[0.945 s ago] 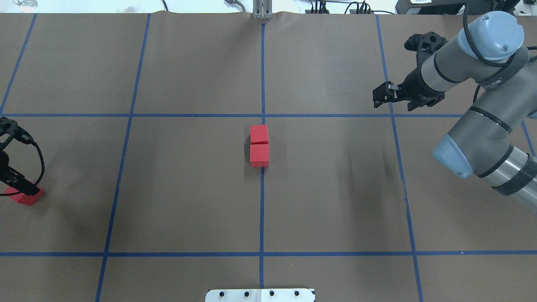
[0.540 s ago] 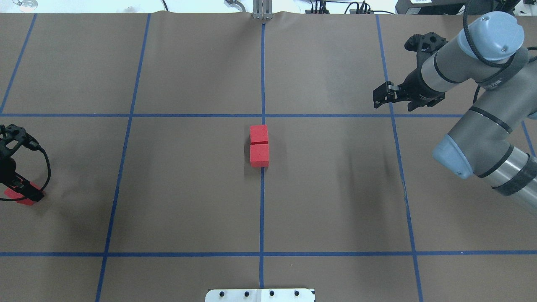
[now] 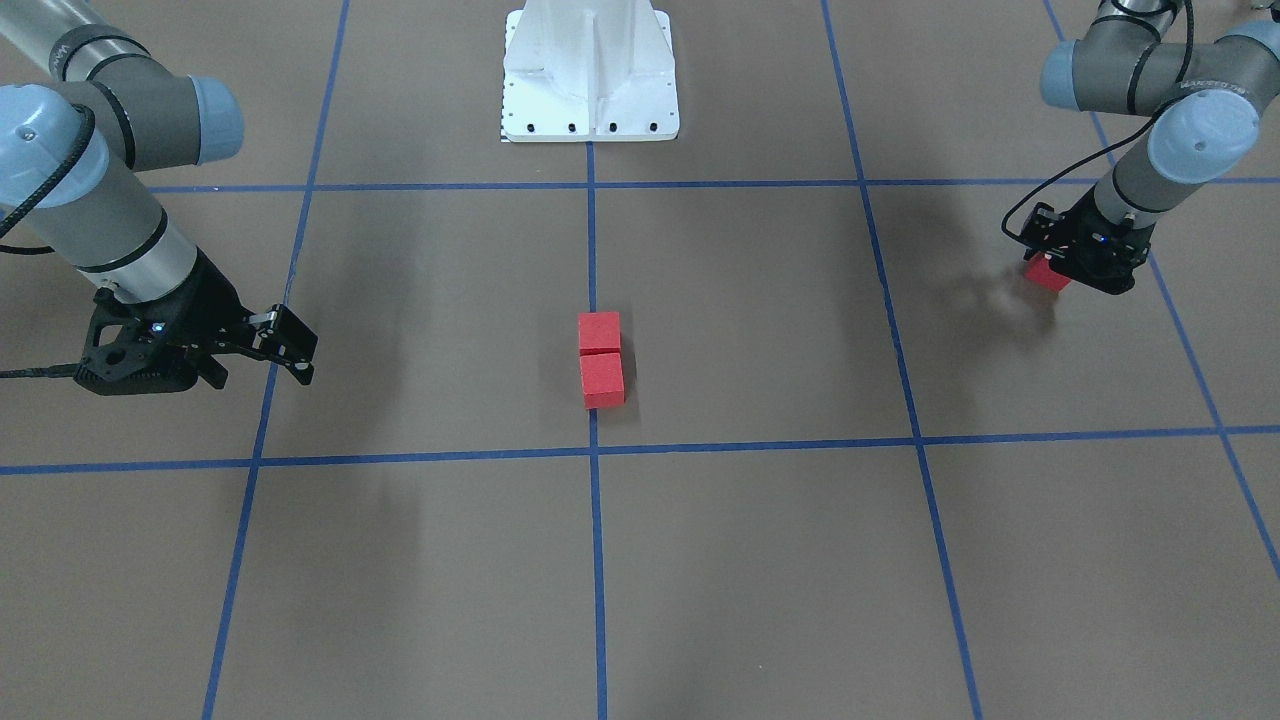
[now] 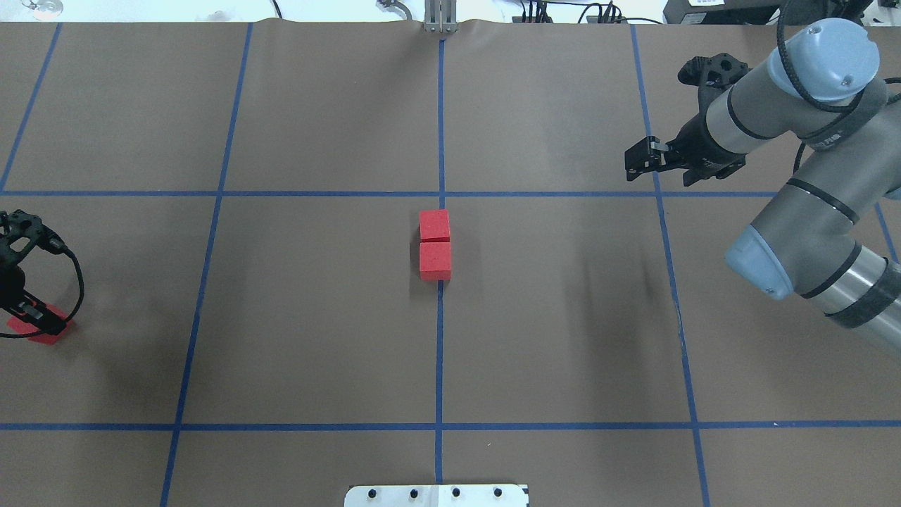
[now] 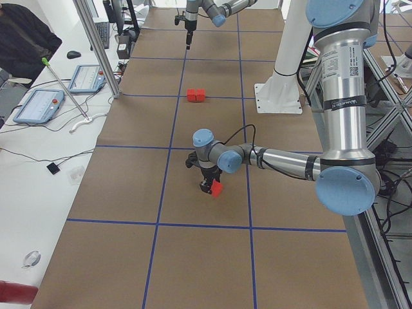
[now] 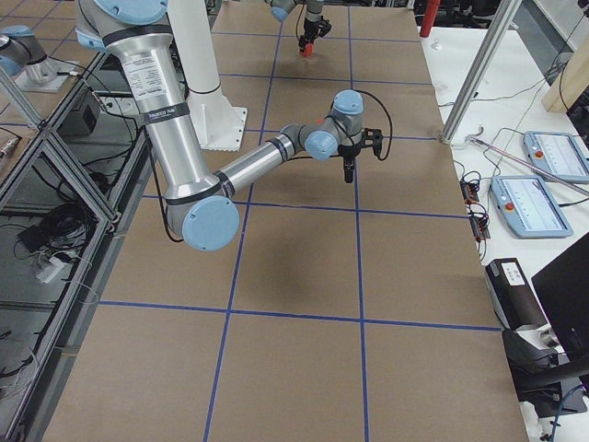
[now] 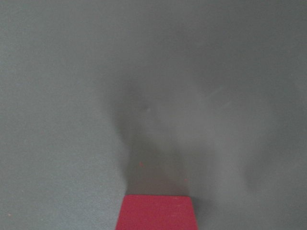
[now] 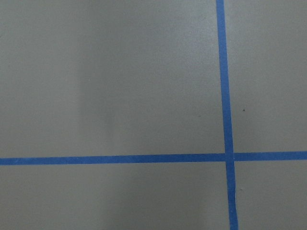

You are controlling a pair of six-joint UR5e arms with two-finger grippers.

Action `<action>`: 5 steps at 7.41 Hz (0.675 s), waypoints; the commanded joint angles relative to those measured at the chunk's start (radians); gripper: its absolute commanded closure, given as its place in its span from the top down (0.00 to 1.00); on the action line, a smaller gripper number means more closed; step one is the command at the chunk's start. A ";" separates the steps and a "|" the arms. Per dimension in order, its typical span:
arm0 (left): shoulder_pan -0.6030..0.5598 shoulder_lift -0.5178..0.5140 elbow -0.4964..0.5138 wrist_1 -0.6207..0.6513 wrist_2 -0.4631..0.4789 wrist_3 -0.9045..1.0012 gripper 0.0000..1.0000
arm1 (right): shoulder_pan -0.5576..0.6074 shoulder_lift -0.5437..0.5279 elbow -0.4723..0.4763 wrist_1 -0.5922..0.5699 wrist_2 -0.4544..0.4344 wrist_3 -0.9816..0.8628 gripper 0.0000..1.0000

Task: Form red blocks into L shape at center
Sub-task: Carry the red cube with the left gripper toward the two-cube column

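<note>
Two red blocks (image 4: 434, 225) (image 4: 435, 260) lie touching in a short column on the central blue line at the center (image 4: 440, 317); they also show in the front view (image 3: 599, 332) (image 3: 603, 380). The third red block (image 4: 28, 329) (image 3: 1046, 274) rests on the floor at the far left. My left gripper (image 4: 35, 321) is down over it, its fingers at the block's sides; how tightly they stand does not show. The left wrist view holds that block (image 7: 156, 213) at its bottom edge. My right gripper (image 4: 637, 162) (image 3: 295, 350) hovers open and empty at the right.
The white base plate (image 4: 436, 495) sits at the near middle edge. Blue tape lines (image 8: 225, 96) divide the brown floor. A post foot (image 4: 440, 21) stands at the far edge. Tablets and cables lie on the white surface beyond the paper (image 5: 38, 103).
My left gripper came down over the far-left block, covering more of it, and is now closing on it. The right arm and the two center blocks have not moved.
</note>
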 commanded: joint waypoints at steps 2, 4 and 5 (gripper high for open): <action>-0.001 -0.022 -0.015 0.017 -0.011 -0.036 0.00 | -0.003 -0.003 0.010 0.001 -0.004 0.003 1.00; -0.001 -0.141 -0.055 0.127 -0.034 -0.418 0.00 | -0.001 -0.003 0.009 0.001 -0.007 0.003 1.00; -0.001 -0.221 -0.090 0.213 -0.038 -0.584 0.00 | -0.003 -0.003 0.007 0.001 -0.012 0.003 1.00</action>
